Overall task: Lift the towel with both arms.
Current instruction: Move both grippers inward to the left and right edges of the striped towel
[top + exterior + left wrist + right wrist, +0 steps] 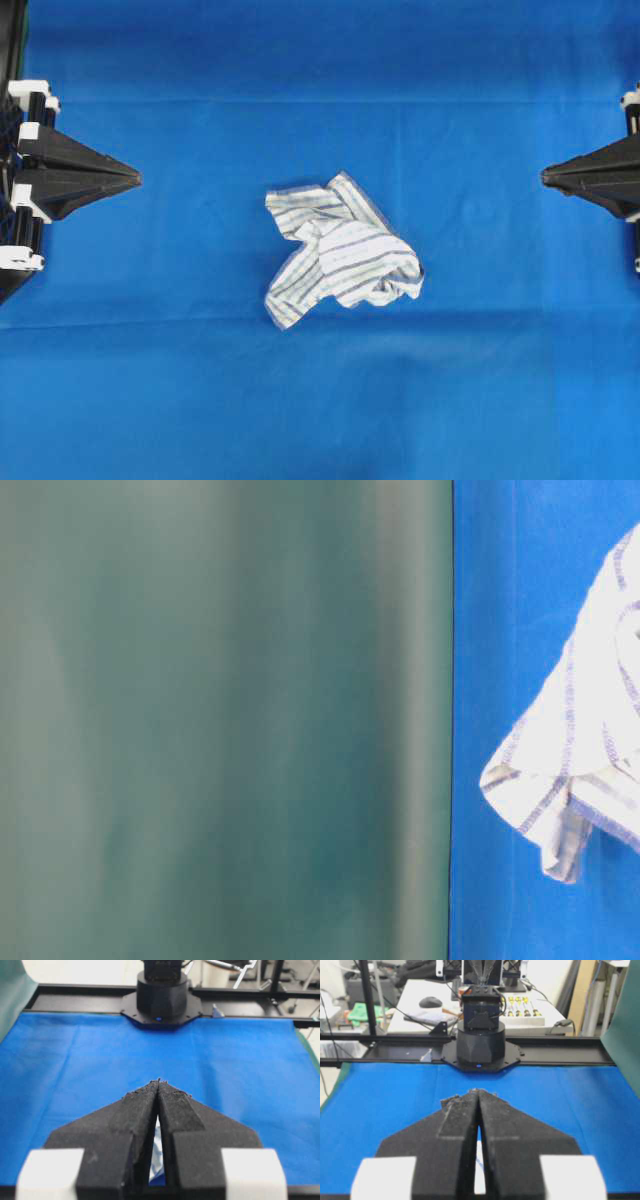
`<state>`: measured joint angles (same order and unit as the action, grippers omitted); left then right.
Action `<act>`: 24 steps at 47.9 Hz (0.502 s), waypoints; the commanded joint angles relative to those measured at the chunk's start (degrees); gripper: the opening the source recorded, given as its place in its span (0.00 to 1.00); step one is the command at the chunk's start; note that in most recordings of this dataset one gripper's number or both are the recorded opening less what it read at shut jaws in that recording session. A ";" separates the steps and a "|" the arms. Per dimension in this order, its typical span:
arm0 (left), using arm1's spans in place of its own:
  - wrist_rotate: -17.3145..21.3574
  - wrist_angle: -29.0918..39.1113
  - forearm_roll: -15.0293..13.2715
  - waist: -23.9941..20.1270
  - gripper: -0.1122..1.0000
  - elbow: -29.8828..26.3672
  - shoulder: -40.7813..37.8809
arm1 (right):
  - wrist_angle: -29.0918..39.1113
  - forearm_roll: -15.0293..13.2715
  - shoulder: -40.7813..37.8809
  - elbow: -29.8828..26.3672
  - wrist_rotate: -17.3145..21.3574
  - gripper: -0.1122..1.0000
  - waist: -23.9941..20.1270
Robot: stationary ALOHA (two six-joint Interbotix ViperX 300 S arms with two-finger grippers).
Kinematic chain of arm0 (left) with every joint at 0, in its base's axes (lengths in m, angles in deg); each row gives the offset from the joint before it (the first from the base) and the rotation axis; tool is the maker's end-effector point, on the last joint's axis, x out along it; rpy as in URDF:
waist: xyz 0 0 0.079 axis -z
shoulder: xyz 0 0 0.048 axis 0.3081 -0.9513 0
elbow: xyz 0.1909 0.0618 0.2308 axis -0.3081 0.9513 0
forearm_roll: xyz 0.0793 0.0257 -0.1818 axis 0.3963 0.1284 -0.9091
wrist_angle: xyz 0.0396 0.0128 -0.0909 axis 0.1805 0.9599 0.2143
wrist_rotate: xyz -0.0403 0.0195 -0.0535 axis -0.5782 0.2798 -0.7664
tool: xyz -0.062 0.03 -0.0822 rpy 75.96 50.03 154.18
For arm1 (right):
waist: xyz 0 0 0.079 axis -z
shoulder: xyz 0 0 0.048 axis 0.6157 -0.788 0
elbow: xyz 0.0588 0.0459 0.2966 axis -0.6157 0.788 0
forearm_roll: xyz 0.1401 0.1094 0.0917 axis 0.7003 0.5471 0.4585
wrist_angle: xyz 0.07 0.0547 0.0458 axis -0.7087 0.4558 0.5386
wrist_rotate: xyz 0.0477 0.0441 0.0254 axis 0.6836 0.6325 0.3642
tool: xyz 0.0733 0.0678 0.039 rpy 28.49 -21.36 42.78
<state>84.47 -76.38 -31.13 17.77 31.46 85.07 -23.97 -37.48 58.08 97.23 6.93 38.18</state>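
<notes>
Overhead view: the towel (340, 252) lies crumpled on the blue table covering (320, 400) just past the middle toward 5 o'clock, one corner reaching out toward 7 o'clock. The left gripper (135, 178) waits at 9 o'clock at the frame's edge, its tips drawn together to one point aimed at the cloth. The right gripper (545, 177) sits opposite at 3 o'clock, likewise pinched together and empty. Both stand well apart from the towel.

Table-level view: a blurred dark green surface (220, 720) fills everything from 9 o'clock past the middle; it may be a curtain or wall, the focus is too soft to tell. At 3 o'clock the towel (560, 750) shows against the blue covering (500, 600), its folded corner pointing toward 7 o'clock.

Left wrist view: the left gripper (158, 1081) has its fingers (137, 1115) pressed together at the tips, holding nothing. A sliver of striped cloth shows through the slit toward 6 o'clock. The opposite arm's black base (161, 997) stands at 12 o'clock.

Right wrist view: the right gripper (478, 1092) is also closed tip to tip, with nothing between. The facing arm's base (481, 1045) stands at 12 o'clock, a cluttered desk (470, 1005) behind it.
</notes>
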 commanded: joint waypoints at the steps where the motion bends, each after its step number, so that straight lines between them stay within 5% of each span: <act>1: -0.35 -0.44 -0.97 0.79 0.10 -1.32 -1.58 | -0.18 0.00 -0.70 -1.32 0.09 0.10 0.26; 24: -0.53 -5.19 -1.05 1.85 0.10 -3.25 -17.84 | 4.39 0.35 -16.35 -4.39 1.58 0.10 -0.79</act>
<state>84.03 -80.34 -32.01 19.09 29.88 70.21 -19.31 -37.39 44.55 94.25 7.90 38.18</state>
